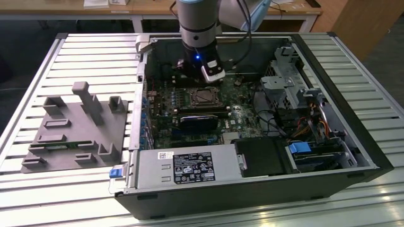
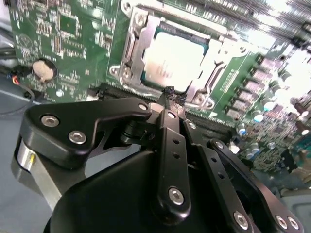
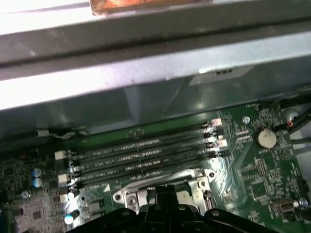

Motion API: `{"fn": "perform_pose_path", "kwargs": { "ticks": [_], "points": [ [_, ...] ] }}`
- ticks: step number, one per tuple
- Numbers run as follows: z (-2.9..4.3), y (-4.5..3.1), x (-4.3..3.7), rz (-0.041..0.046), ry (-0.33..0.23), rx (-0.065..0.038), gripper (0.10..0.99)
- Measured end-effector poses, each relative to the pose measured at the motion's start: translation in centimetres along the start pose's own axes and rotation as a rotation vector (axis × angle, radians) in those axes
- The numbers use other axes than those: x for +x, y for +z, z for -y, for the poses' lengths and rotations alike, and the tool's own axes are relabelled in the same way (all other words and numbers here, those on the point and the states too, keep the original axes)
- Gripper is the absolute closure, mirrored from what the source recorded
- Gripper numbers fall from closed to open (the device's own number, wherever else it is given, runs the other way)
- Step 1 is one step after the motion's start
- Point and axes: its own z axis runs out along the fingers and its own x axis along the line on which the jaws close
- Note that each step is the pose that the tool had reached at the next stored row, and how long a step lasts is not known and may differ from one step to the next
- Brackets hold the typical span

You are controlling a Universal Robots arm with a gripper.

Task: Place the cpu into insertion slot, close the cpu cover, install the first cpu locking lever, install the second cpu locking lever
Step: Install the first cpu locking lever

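Exterior view: we see a slatted metal desk (image 1: 82, 47) bearing an open computer case (image 1: 252, 198), with wooden furniture behind. In the second wrist view the cpu (image 2: 175, 60) lies flat in the insertion slot (image 1: 203, 97), metal top facing out of the case. It is square, so it has no long axis. The cpu cover (image 2: 132, 48) frames it. The pincer (image 2: 169, 93), tips pressed together, hides the cover's near edge, and we cannot tell whether they touch.

No print can be read. The power supply (image 1: 151, 171), well apart from the gripper (image 1: 209, 80), bears a black label (image 1: 192, 167) with lettering too small to read.
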Motion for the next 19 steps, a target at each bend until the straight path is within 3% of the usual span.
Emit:
{"fn": "perform_pose_path", "kwargs": {
  "ticks": [4, 6, 14, 19],
  "points": [
    [0.02, 0.01, -0.18, 0.0091, -0.005, 0.042, 0.980],
    [0.03, 0.03, -0.28, 0.0119, -0.007, 0.053, 0.980],
    [0.68, 0.05, -0.77, 0.0120, -0.007, 0.054, 0.980],
    [0.88, 0.03, -0.85, 0.0163, -0.009, 0.074, 0.980]
  ]
}}
